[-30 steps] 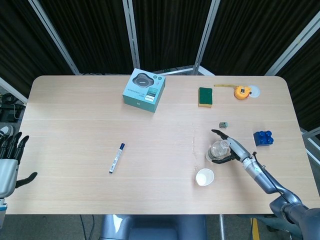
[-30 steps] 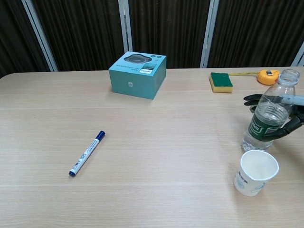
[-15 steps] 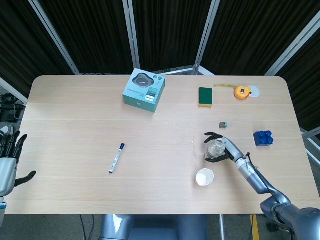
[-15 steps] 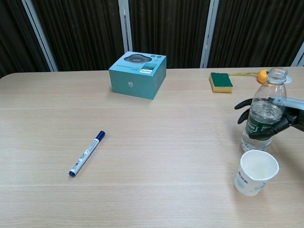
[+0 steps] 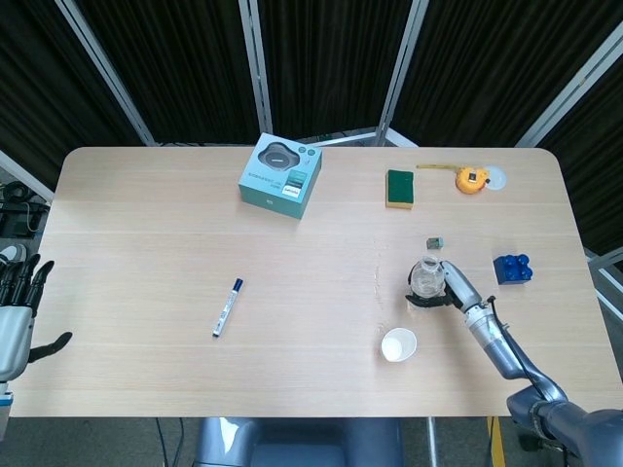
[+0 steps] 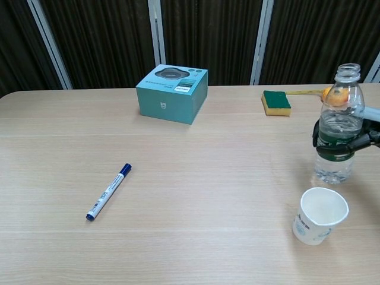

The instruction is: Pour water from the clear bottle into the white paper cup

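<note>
A: Right hand (image 6: 350,142) wraps the clear bottle (image 6: 337,127) around its middle, fingers closed on it. Bottle upright, cap off, some water in the lower part.

B: Lifted or on the table (image 6: 196,178)?

A: Can't tell for sure. In the chest view the base looks at or just above the wood.

B: Cup?

A: White paper cup (image 6: 319,216) stands open side up, just beside the bottle, nearer the robot and slightly toward its left. In the head view the cup (image 5: 398,344) sits below-left of the bottle (image 5: 424,280).

B: So the pour goes which way?

A: My call: the bottle's long axis is vertical now and must tip toward the robot and to its left, neck over the cup mouth.

B: Left hand?

A: Left hand (image 5: 19,311) is well apart at the left table edge, fingers spread, holding nothing. Right is the near one.
</note>
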